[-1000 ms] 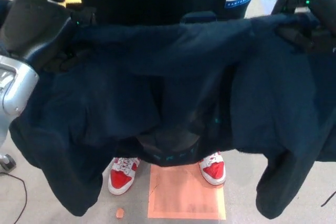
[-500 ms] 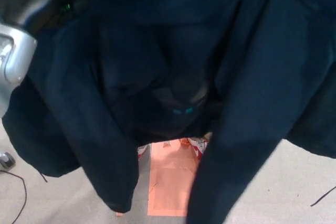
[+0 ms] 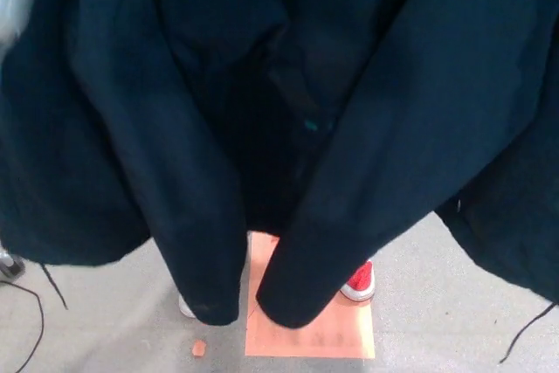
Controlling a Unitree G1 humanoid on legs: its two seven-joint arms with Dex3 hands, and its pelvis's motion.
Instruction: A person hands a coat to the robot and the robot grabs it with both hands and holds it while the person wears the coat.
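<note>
Dark coat (image 3: 349, 85) filling the view, sleeves dangling, fingers hidden, grip untellable

1. The dark navy coat (image 3: 288, 85) is hanging across almost the whole view, blocking any way through the upper and middle space.
2. Two sleeves (image 3: 196, 242) are dangling side by side at centre, closing the gap between them.
3. Open floor (image 3: 105, 321) is showing only along the bottom, left and right.
4. A red shoe (image 3: 360, 282) and an orange floor patch (image 3: 327, 334) are sitting below the sleeves.
5. Thin cables (image 3: 35, 303) are trailing at both lower corners.
</note>
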